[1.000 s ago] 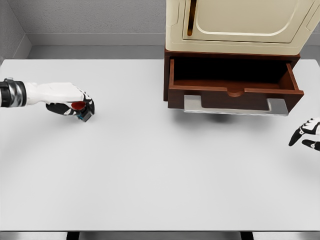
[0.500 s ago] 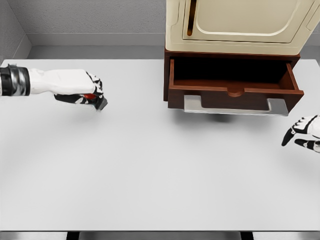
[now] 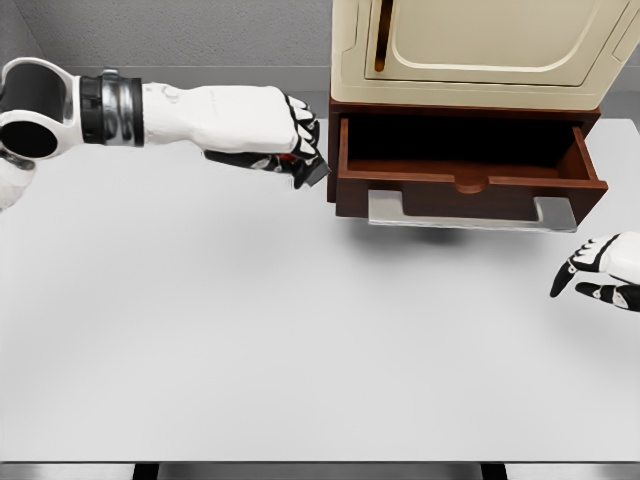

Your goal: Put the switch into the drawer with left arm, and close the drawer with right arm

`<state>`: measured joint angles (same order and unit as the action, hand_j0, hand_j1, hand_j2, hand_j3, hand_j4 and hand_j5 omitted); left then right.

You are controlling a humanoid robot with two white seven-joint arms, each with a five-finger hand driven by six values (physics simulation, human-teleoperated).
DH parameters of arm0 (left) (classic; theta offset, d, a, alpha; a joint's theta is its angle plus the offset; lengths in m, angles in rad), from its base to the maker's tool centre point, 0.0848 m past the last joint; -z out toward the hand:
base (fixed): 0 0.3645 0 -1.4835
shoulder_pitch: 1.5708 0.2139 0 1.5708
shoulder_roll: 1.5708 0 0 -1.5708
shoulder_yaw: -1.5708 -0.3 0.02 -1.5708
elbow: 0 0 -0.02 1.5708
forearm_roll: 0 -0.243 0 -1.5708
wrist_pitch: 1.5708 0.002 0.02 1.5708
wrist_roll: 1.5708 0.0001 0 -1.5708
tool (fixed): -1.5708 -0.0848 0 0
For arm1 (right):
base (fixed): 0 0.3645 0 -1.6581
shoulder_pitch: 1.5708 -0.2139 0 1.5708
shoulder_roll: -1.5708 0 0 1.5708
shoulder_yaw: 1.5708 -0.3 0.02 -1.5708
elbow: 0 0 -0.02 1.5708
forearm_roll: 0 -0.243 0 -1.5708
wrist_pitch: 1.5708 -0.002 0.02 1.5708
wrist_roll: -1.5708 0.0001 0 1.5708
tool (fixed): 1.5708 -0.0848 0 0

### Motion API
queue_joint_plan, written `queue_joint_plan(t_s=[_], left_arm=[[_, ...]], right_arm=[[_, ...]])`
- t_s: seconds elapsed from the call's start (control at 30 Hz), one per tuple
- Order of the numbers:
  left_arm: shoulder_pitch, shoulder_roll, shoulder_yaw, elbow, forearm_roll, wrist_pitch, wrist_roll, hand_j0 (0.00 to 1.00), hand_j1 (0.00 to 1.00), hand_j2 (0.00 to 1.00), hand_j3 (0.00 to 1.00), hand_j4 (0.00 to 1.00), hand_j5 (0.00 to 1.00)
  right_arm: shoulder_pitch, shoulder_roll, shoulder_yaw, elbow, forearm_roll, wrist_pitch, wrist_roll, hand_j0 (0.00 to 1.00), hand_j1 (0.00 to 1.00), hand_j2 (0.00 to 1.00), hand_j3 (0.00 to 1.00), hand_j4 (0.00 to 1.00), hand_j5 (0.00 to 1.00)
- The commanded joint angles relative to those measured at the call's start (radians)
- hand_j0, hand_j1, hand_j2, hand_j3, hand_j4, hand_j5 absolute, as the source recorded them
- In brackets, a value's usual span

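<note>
Your left hand is raised over the table with its fingers curled around the switch; you can see a red spot of it between the fingers and its grey corner jutting out below them. The drawer stands open just to the right of that hand, its left wall close beside the knuckles, and the switch is outside it, not over the cavity. The cream cabinet sits above the drawer. Your right hand hangs low at the right edge, fingers loosely spread and holding nothing, below and right of the drawer's grey handle, apart from it.
</note>
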<state>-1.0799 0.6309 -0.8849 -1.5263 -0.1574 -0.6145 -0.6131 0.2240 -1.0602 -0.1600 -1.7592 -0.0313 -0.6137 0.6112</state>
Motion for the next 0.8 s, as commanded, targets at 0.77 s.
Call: queue_joint_plan(t_s=[0.77], left_arm=[[-0.147,-0.448,-0.039,0.354,0.009,0.004,0.002,0.41,0.41,0.41,0.41,0.41,0.41]], right_arm=[[-0.025,-0.001,0.040,0.000,-0.007,0.003,0.000,0.50,0.50,0.50,0.50,0.50,0.50]])
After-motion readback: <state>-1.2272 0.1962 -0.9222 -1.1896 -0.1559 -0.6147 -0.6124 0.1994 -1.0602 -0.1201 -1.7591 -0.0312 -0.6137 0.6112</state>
